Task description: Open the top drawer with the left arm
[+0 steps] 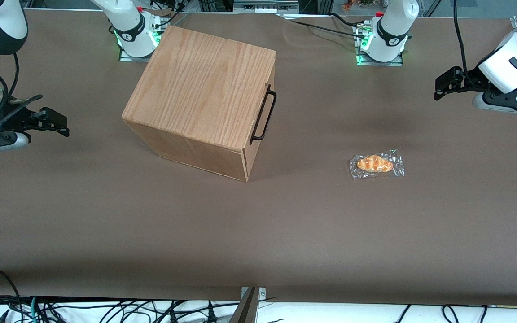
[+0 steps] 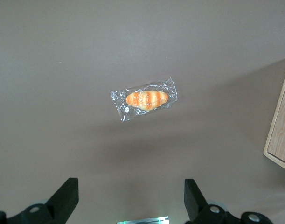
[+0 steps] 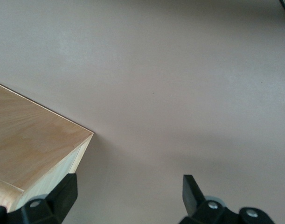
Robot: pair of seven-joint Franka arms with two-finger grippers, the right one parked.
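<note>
Approach step, not begun. Claw (image 1: 440, 87) of left arm (image 1: 514, 63) open, empty, above counter (image 1: 258, 233), well apart from top drawer handle (image 1: 263, 114). Next: align, close on bar.

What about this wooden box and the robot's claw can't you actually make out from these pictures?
- The top drawer: front view shows its face edge-on, only the black handle clear; drawer seams hidden.
- Box: left wrist view's edge cuts it off.
- Gripper: open, away from the handle; its body is cut off in the wrist view.
- Wrapped bread: label too small.
</note>
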